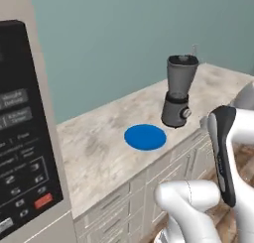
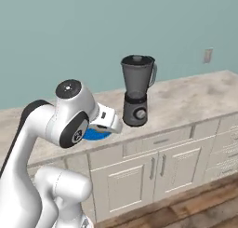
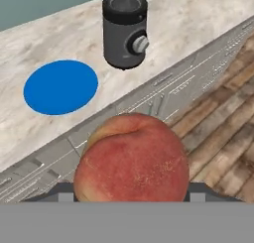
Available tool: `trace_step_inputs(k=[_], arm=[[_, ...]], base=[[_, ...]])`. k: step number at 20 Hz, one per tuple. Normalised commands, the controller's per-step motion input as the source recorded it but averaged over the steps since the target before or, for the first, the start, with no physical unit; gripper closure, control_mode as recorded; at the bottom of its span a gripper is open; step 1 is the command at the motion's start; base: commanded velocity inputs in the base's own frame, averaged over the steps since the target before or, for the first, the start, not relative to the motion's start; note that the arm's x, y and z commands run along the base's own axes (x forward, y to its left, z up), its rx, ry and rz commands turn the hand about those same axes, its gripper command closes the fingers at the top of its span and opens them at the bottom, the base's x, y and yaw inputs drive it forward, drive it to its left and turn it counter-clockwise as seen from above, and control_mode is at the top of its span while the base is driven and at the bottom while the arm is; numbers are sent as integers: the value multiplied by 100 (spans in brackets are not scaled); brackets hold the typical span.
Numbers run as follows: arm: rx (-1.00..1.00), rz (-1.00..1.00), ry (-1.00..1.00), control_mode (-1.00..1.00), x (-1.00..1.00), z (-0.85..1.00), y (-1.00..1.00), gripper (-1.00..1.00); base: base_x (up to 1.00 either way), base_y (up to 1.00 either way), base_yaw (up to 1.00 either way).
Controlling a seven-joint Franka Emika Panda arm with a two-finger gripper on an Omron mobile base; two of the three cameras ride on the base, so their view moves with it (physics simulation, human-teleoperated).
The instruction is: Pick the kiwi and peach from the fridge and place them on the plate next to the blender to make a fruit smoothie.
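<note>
Here the gripper (image 3: 130, 200) clasps the peach (image 3: 132, 158) (partly open).

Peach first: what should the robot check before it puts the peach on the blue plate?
1. Peach sits in the gripper: ok.
2. Plate has nothing on it: ok.
3. Plate lies beside the blender on the counter: ok.
4. Peach is above the plate: not ok, it hangs out past the counter edge, over the cabinets.
5. No kiwi on the plate: ok.
</note>
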Motion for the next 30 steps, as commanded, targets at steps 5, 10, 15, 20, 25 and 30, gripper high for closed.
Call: trace_step_inputs(k=[5, 10, 15, 20, 25, 30], arm=[[0, 0, 0, 100, 0, 0, 0, 100], [0, 0, 0, 100, 0, 0, 0, 100], [-7, 5, 54, -100, 83, -89, 33, 100], [3, 0, 54, -100, 100, -99, -2, 100], [23, 0, 15, -100, 90, -100, -20, 100], [8, 0, 2, -100, 98, -97, -2, -100]], base=[[96, -33, 75], [59, -26, 66], [0, 0, 0], [0, 0, 0], [0, 0, 0], [0, 0, 0]])
